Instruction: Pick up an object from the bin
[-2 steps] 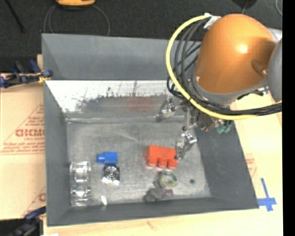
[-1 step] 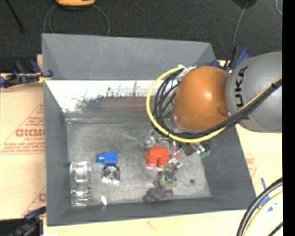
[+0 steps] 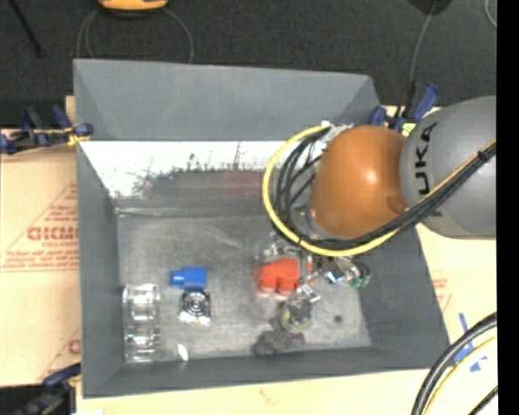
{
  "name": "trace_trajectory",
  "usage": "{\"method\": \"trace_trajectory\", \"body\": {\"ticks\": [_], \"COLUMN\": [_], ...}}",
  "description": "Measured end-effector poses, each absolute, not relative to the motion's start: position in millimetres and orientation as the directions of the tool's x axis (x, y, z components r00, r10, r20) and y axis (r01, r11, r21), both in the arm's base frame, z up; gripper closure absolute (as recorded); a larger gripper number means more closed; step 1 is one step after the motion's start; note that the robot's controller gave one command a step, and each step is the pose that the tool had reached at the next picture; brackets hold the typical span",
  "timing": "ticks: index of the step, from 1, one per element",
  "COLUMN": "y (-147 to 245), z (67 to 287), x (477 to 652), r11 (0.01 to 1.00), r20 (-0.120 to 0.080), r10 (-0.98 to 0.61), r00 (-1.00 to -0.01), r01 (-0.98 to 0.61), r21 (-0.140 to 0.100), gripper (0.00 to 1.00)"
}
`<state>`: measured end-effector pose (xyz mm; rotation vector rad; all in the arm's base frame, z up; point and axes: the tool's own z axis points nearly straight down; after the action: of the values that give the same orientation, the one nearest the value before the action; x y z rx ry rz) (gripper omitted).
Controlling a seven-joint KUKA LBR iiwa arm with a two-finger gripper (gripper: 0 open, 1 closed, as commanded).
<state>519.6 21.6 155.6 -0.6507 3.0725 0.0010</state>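
Camera view: the bin [image 3: 99,258] has sloped grey walls round a flat floor. The arm [image 3: 454,171] comes in over the right wall. Its orange cover [image 3: 355,180] and looped cables [image 3: 277,188] hang above the far right part of the floor and hide what lies beneath them. The gripper [image 3: 304,294] is low over the floor, right of centre, with the foot of the right wall close on one side and the near wall not far off. Whether it is wide or narrow cannot be told, as metal parts and wires crowd that spot.

The red block [image 3: 277,277] lies on the floor just left of the gripper, touching it or nearly so; which of the two cannot be told. It is somewhat wider left to right than far to near, so its long axis runs about parallel to the near wall. Its right end is bulkier than its left.

Just nearer than the gripper lies a small greenish thing [image 3: 296,318], and nearer still, at the foot of the near wall, a dark grey lump [image 3: 277,342]. Left of the red block comes an open stretch of floor, then a blue block [image 3: 189,277] with a round black-and-silver part [image 3: 195,305] just on its near side. A clear plastic piece [image 3: 141,321] sits in the near left corner, with a small white bit [image 3: 182,351] beside it. The far left floor lies open.
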Motion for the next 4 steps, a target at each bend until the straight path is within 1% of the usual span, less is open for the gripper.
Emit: {"method": "trace_trajectory", "body": {"ticks": [1, 2, 3, 4], "y": [-7.4, -7.6, -8.5, -85.5], "z": [76.7, 77.7, 75.0, 73.9], "x": [567.6, 567.4, 564.9, 626.1], "r11": [0.848, 0.848, 0.849, 0.748], "r20": [-0.017, -0.015, -0.007, -0.008], "r10": [-0.53, -0.529, -0.529, -0.664], "r00": [-0.848, -0.848, -0.849, -0.748], "r01": [-0.53, -0.529, -0.528, -0.664], "r21": [-0.007, -0.007, -0.004, -0.006], "gripper": [0.0, 1.0, 0.0, 0.0]}}
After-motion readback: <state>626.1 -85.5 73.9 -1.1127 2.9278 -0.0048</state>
